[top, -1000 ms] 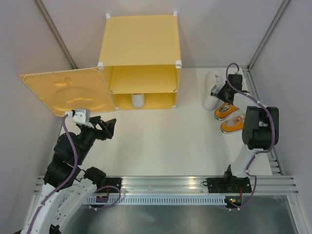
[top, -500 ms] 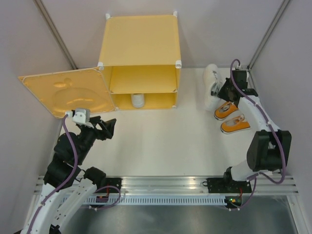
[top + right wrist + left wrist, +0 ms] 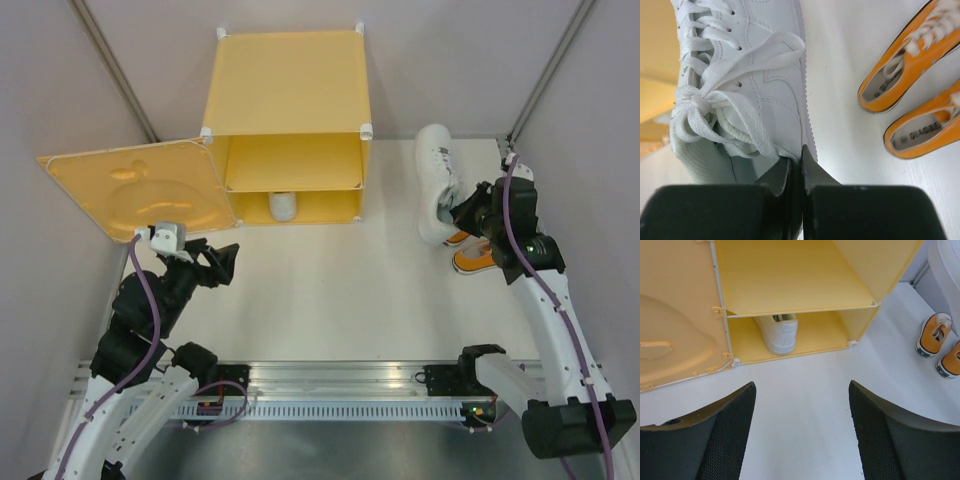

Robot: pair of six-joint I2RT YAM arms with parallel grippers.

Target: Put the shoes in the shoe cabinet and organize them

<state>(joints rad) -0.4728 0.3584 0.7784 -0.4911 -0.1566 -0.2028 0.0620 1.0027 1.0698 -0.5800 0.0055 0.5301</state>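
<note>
Clamps the right claw [image 3: 801,160] tight on the side of a white lace-up sneaker [image 3: 750,75], right of the open yellow-orange plastic cube cabinet [image 3: 290,90]. Hides part of the orange canvas pair [image 3: 900,65] on the white desk [image 3: 330,290] behind that arm. Holds the left claw [image 3: 801,390] open, empty, facing the lower compartment with the second white sneaker [image 3: 777,332], toe unseen.

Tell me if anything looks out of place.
Nothing spilled or damaged. One white sneaker is pinched at its collar by the right gripper, jaws shut, apart from its mate in the lower compartment of the cabinet.
</note>
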